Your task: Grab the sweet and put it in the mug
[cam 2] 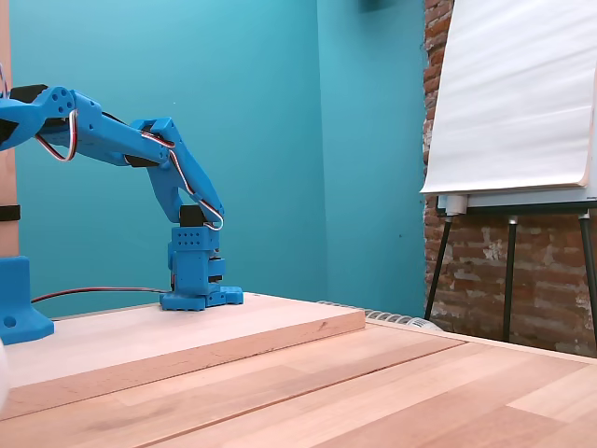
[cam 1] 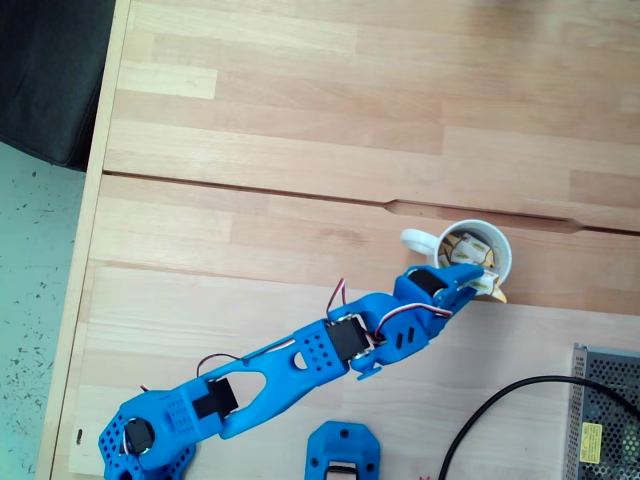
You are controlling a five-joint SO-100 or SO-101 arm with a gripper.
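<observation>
In the fixed view from above, the blue arm [cam 1: 300,365] stretches from its base near the bench's lower left corner up and to the right, almost flat and fully extended, with red and white wires looping at its joints. The claw [cam 1: 478,283] reaches the lower rim of the mug [cam 1: 497,240], its tips lying over the rim on the side toward the bench's right edge. The side-on fixed view shows the arm [cam 2: 140,149] rising from its base [cam 2: 196,271] on the raised board [cam 2: 233,327], bending at the shoulder and running out past the left edge of that picture.

The sweet [cam 1: 490,286] sits at the claw's tips, a small white piece with an orange end poking out just past the mug's lower right rim. The claw appears closed on it, though the fingers are partly hidden by the wrist housing. Its long axis runs roughly left to right in the top view, the orange twist pointing toward the right edge of the bench.

The mug stands upright beside the seam between two bench boards, handle toward the left in the top view. Several similar sweets [cam 1: 462,246] lie inside it. A black cable [cam 1: 520,395] and a metal box [cam 1: 605,420] lie at the lower right corner.
</observation>
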